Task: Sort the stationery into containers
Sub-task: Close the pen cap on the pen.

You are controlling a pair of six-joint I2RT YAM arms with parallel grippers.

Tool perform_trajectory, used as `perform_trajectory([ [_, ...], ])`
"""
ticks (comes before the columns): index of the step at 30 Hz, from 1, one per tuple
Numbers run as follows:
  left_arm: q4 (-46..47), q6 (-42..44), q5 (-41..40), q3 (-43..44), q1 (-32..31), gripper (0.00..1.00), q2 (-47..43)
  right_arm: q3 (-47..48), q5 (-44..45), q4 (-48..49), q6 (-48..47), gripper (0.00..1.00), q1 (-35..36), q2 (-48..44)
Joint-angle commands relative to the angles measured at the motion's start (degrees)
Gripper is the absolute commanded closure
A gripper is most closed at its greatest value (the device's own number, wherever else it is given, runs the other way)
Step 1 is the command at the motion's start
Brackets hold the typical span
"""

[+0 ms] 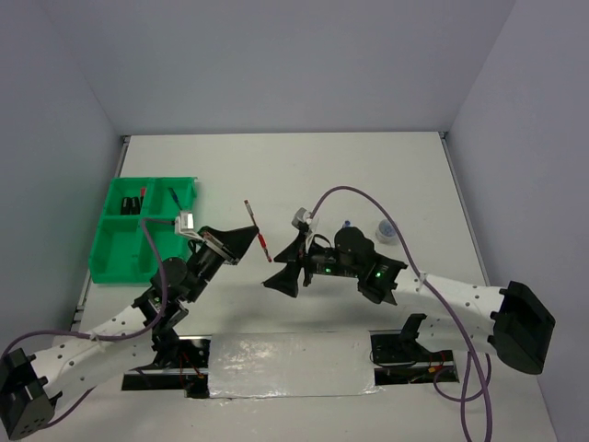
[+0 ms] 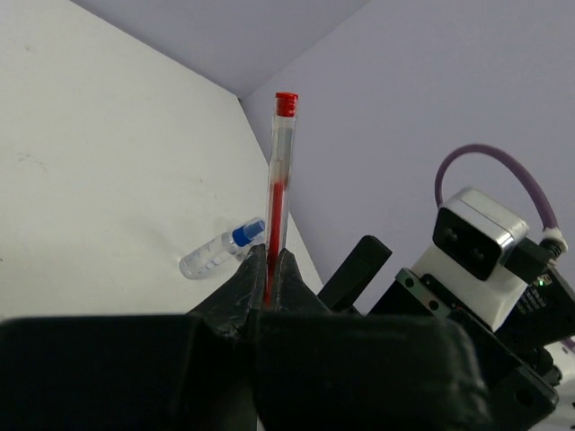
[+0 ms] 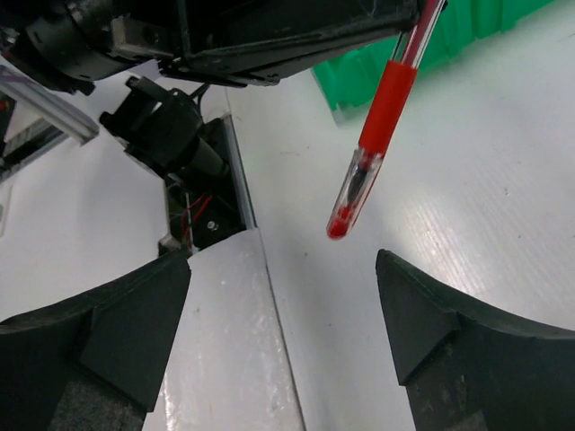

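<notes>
Over a white table (image 1: 368, 175) walled by pale lavender-grey panels, the left gripper (image 1: 250, 236) clamps a red pen (image 1: 266, 245) in mid-air, to the right of the green tray (image 1: 110, 260) at the table's left edge. The right gripper (image 1: 285, 264) faces it with jaws spread wide, gripping nothing. A blue-capped bottle (image 1: 347, 224) and a translucent roll (image 1: 386, 232) lie on the bare surface beyond it.

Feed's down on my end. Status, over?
Left claw shut on red pen, held aloft. Right claw open, not touching pen. Tray off left, no obstacle seen between.
</notes>
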Motion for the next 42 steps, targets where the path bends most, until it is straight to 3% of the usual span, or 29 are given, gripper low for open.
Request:
perform_trajectory([
  [1,6.6,2.9,4.6,1.7,-0.3,1.00,0.9,2.3,2.8,4.5,-3.1,0.14,0.6,2.2],
  [3,7.3,3.3,5.0,1.8,-0.6,1.00,1.0,2.7,4.8,6.0,-3.1,0.24,0.7,3.6],
  [8,5.9,4.6,3.7,2.7,-1.3,1.00,0.9,3.5,8.2,7.9,-3.0,0.34,0.8,5.3],
  [14,5.6,5.0,3.6,2.7,-1.4,1.00,1.0,4.4,8.4,9.5,-3.5,0.59,0.9,6.0],
  [15,5.8,5.0,3.6,2.3,-1.4,1.00,1.0,4.6,8.3,9.7,-3.5,0.67,0.8,6.1],
  [18,6.3,4.9,3.6,2.1,-1.4,1.00,1.1,5.0,8.3,9.6,-3.6,0.73,0.8,6.6],
  [19,6.4,4.8,3.6,2.1,-1.4,1.00,1.2,5.2,8.3,9.6,-3.6,0.77,0.8,6.7],
  [20,6.4,4.8,3.6,2.1,-1.4,1.00,1.2,5.2,8.3,9.8,-3.6,0.92,0.8,6.8],
  [22,6.4,4.9,3.6,2.2,-1.5,1.00,1.2,5.1,8.4,9.6,-3.4,1.00,0.8,6.9],
  [34,8.8,5.2,4.8,0.4,-2.0,1.00,2.5,2.7,10.1,13.0,-2.6,1.00,0.8,3.0],
  [42,14.5,8.5,7.4,-4.7,-4.3,1.00,3.0,5.8,8.5,9.7,-4.1,1.00,-0.1,1.9],
])
